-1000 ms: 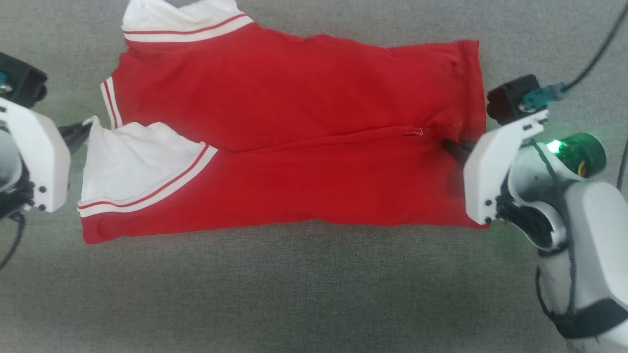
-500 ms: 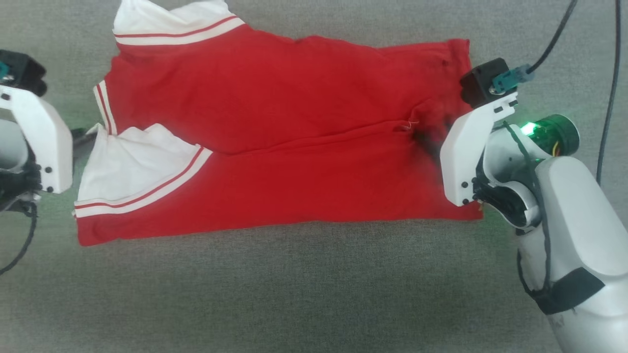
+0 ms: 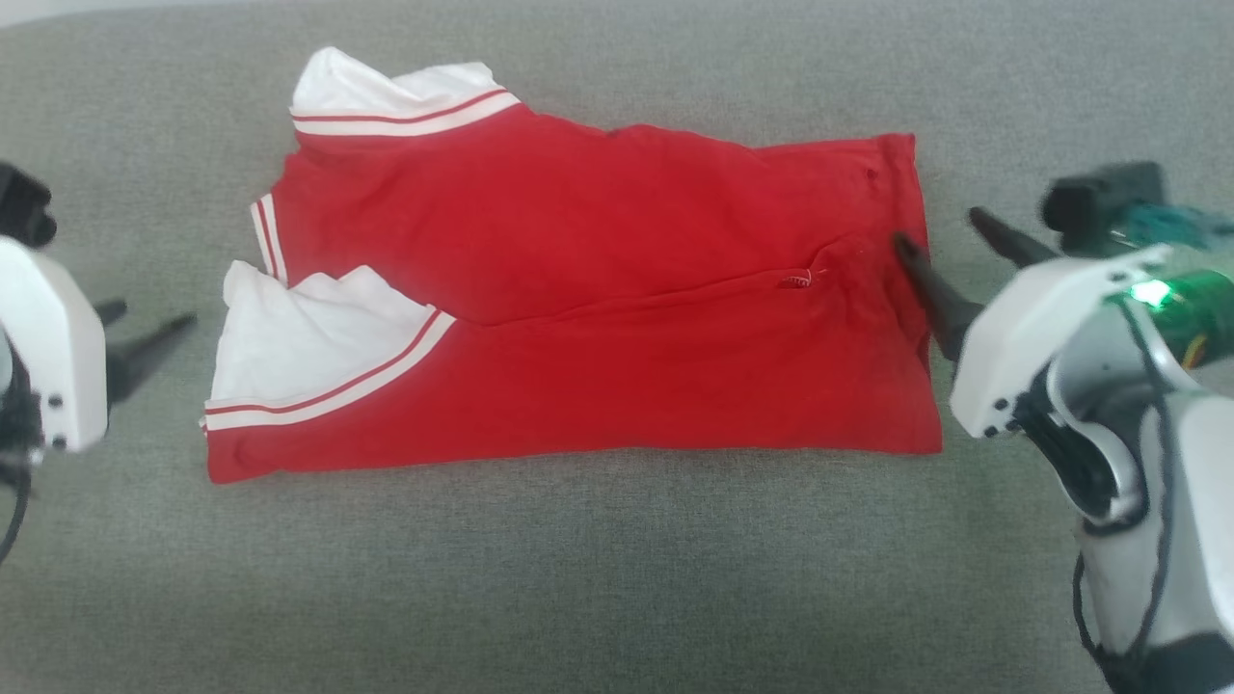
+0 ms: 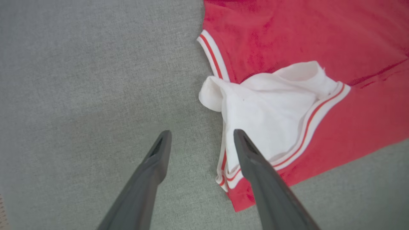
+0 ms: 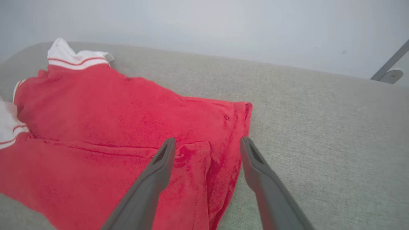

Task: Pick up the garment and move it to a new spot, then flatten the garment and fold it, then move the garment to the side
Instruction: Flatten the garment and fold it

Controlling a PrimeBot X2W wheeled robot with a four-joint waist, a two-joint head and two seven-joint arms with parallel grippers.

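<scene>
Toward the far edge of the grey fabric worktop, the garment lies folded lengthwise, midway through folding.

Its red body runs left to right, with the white striped sleeve ends at the left and the hem at the right. Just off the sleeve end, the left gripper hangs spread and holds nothing. The right gripper is spread too, one finger over the hem and one past it. Folding looks partway done: the next move likely calls for both to pinch the near edge's corners and carry it across without dragging the layers. No brand, label or number is readable on the upward face.
</scene>
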